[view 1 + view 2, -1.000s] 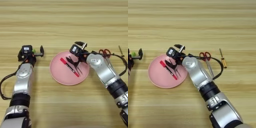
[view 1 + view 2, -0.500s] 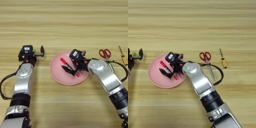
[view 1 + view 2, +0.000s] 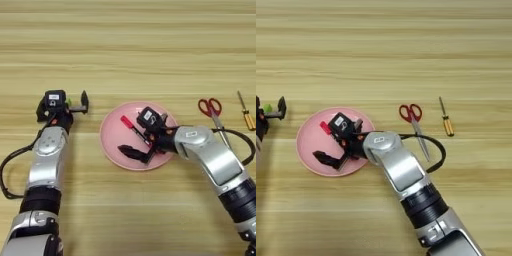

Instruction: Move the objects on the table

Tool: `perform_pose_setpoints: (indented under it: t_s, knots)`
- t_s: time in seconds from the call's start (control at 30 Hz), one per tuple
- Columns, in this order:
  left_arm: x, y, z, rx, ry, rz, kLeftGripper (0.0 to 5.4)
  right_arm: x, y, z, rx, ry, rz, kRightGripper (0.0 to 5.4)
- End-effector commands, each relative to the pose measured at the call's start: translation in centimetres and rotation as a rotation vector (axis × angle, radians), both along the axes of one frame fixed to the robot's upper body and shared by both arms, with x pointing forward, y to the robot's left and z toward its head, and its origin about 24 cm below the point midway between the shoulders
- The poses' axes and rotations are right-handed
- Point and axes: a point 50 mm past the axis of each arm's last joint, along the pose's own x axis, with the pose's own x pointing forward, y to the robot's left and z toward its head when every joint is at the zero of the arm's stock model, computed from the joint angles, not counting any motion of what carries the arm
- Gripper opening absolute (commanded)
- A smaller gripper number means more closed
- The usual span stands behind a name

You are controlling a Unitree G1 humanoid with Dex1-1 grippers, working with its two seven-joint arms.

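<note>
Two end effectors: right (image 3: pixel 141 150) open over red marker (image 3: pixel 131 127) in pink plate (image 3: pixel 111 140); left (image 3: pixel 75 104) parked, open, empty.

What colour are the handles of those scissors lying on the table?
Red: the scissors have red handles, seen best in the left eye view.

Right gripper (image 3: pixel 136 151) over red marker (image 3: pixel 134 130) on pink plate (image 3: pixel 111 140)

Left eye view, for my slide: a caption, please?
Right gripper over red marker in pink plate; left gripper idle.
</note>
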Motion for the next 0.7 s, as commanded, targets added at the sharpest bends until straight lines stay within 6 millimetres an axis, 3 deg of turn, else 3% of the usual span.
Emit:
perform_pose_setpoints:
  t_s: [0.03,0.7]
  knots:
    - [0.0,-0.1,0.1,0.009,-0.005,0.000,5.38,0.4,-0.1,0.0,0.001,0.025,-0.003,5.40]
    - [0.1,-0.5,0.2,0.002,-0.004,0.005,5.38,1.7,-1.0,-1.1,0.004,0.177,-0.055,5.40]
